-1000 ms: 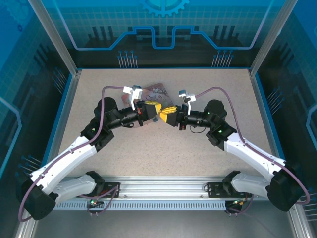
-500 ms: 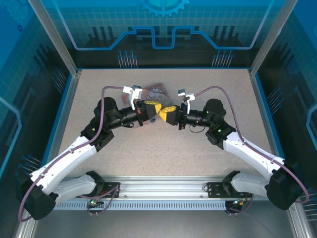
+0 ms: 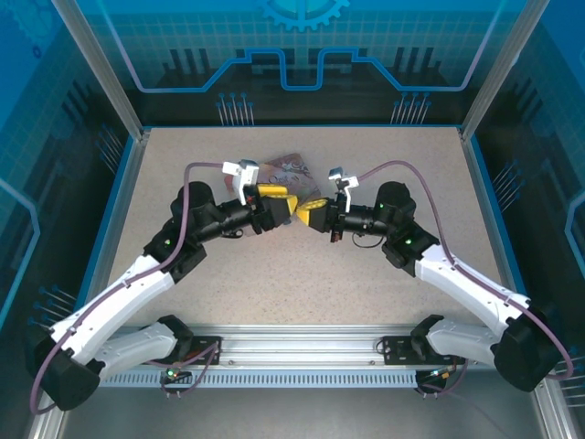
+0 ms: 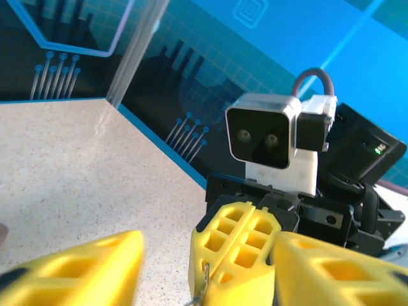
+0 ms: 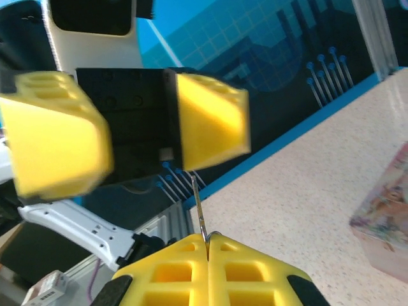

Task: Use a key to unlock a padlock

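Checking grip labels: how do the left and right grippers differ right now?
Left gripper stands open; right gripper is shut. Left gripper holds nothing; right gripper pinches a thin key. Both have yellow fingers and face each other closely.

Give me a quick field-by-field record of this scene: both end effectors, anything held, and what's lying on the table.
left end effector: open, nothing between its fingers
right end effector: shut, pinching a thin metal sliver, probably the key
facing: the two tips point at each other, close together, above the table
pink tin: on the table, just beyond both tips, untouched
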Motion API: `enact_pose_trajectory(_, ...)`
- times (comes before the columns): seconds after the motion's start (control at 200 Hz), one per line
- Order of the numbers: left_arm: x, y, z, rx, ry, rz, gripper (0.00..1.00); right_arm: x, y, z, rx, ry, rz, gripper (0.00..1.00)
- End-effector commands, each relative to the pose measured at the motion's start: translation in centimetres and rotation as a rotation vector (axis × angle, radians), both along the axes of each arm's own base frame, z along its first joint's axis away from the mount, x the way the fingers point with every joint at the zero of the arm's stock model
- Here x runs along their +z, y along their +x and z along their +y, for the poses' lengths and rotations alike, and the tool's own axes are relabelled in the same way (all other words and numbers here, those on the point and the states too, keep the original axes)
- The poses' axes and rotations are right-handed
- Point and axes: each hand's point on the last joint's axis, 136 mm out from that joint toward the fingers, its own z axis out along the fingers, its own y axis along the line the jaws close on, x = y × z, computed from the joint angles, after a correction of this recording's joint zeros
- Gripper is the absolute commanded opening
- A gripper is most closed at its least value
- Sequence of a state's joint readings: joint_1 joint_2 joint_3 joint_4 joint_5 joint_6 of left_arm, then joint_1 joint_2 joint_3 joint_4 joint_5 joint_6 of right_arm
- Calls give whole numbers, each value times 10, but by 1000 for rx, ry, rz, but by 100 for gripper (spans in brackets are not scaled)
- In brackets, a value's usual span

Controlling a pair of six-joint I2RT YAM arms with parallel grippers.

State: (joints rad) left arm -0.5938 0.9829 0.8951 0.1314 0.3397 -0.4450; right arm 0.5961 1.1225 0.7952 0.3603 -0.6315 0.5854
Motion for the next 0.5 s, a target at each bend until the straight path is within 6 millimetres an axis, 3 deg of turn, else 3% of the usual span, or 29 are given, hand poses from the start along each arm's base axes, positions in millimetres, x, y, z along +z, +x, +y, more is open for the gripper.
enact_pose_trajectory(0.0,-7,7,23,143,60,1,71,-17,11,-15,-80,-92,33,1)
enact_pose_trajectory(0.135,-31,17,50,274,122,82,80,-54,25,-34,-186,-204,117,0)
enact_pose_trajectory(0.25,-65,26,70,347,141,201,86,-87,34,-48,-261,-297,183,0)
enact_pose_trajectory(0.495,-148,33,82,418,170,420,91,-150,47,-65,-364,-462,311,0)
